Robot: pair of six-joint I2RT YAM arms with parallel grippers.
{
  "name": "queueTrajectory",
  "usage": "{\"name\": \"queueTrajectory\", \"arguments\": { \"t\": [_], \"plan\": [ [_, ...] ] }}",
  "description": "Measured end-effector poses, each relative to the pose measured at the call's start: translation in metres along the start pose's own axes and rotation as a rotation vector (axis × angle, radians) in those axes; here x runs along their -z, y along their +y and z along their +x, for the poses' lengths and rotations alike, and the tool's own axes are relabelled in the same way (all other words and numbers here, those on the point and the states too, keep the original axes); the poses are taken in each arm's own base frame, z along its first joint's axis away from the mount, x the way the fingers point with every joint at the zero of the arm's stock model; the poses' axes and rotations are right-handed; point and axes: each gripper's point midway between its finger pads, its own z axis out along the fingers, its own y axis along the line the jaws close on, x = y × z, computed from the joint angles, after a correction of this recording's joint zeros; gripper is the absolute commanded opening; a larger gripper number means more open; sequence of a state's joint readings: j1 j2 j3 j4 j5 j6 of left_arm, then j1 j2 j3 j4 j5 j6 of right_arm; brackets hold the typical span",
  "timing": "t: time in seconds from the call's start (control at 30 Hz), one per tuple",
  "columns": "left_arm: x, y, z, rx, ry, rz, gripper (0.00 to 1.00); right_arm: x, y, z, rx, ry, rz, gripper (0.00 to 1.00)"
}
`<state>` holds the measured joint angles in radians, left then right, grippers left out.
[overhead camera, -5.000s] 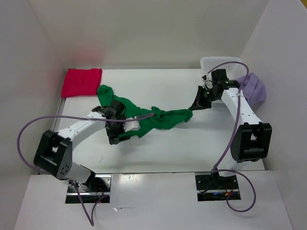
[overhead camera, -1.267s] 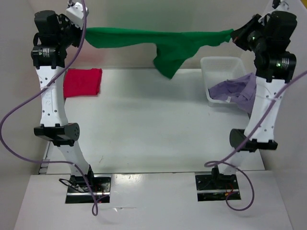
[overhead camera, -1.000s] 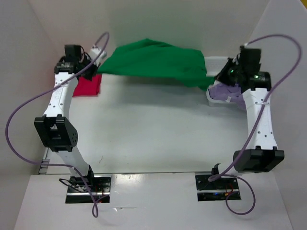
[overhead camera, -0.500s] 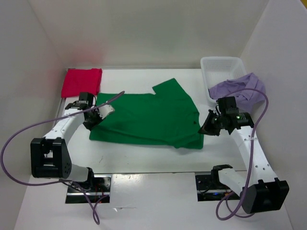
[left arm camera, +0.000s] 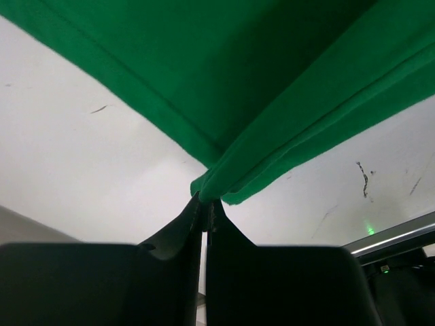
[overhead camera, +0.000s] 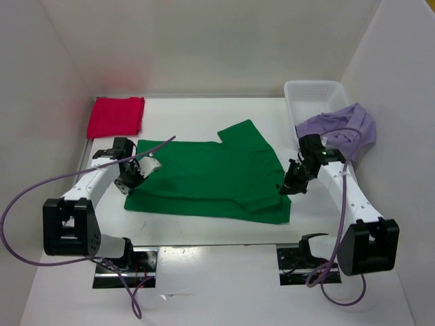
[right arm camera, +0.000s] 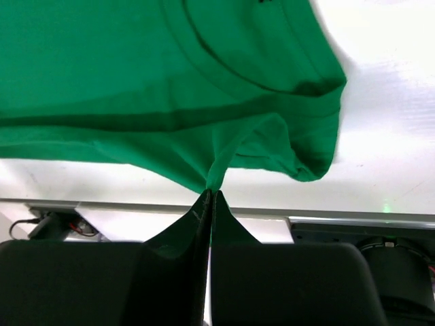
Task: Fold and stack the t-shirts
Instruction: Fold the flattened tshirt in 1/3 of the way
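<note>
The green t-shirt [overhead camera: 207, 180] lies spread out in the middle of the table. My left gripper [overhead camera: 128, 182] is shut on its left edge, pinching a bunched hem [left arm camera: 211, 187]. My right gripper [overhead camera: 285, 189] is shut on its right edge near the collar, with the cloth [right arm camera: 216, 178] pulled into a point between the fingertips. A red t-shirt [overhead camera: 115, 116] lies folded at the back left. A lavender t-shirt [overhead camera: 340, 129] hangs over the side of the white basket.
The white plastic basket [overhead camera: 312, 92] stands at the back right. White walls enclose the table on three sides. The arms' bases and purple cables sit along the near edge.
The green t-shirt was stretched high between both grippers, then brought down and laid flat. In the last half second both grippers pulled its near edge a little toward the front.
</note>
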<state>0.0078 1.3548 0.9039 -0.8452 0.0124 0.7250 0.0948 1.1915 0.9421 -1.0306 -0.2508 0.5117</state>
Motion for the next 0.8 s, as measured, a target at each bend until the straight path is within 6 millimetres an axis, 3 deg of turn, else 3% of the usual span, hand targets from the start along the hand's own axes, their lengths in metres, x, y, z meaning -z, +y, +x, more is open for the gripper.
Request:
{"name": "queueTrajectory", "arguments": {
  "t": [0.2,0.43,0.6,0.7,0.8],
  "plan": [
    [-0.026,-0.005,0.010,0.056,0.102,0.072,0.01,-0.026,0.001,-0.018,0.010,0.055,0.045,0.00],
    [-0.031,-0.001,0.008,0.111,0.112,0.046,0.02,-0.059,-0.003,-0.038,0.030,0.086,0.080,0.00],
    [-0.041,0.003,0.005,0.160,0.124,0.038,0.05,-0.064,-0.012,-0.046,0.006,0.100,0.072,0.00],
    [-0.045,0.004,0.005,0.179,0.134,0.041,0.12,-0.065,-0.011,-0.057,0.006,0.097,0.062,0.00],
    [-0.048,0.007,0.004,0.190,0.139,0.030,0.29,-0.070,-0.006,-0.070,0.018,0.092,0.051,0.43]
  ]
}}
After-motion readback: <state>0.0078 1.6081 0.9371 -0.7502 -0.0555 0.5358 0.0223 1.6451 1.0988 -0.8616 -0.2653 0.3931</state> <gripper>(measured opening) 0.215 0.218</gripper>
